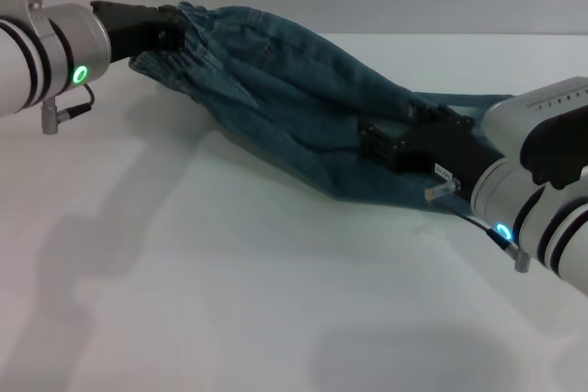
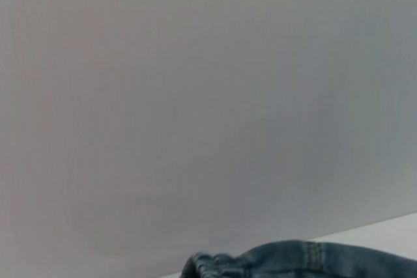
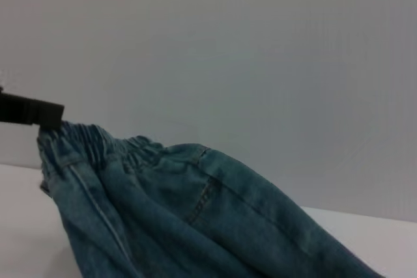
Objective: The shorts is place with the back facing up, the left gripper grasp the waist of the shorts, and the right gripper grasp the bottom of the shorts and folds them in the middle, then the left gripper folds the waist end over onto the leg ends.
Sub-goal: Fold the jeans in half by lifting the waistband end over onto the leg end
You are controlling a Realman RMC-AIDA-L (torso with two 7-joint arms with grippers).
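The shorts [image 1: 294, 117] are being held taut, waist clamped by the left end effector [image 1: 170, 29] at ten o'clock, hem gripped by the right end effector [image 1: 390, 144] at four o'clock.

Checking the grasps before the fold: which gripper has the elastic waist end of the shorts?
The left gripper, at the gathered elastic waistband of the shorts. The right gripper is at the opposite, leg end, lower down toward the table.
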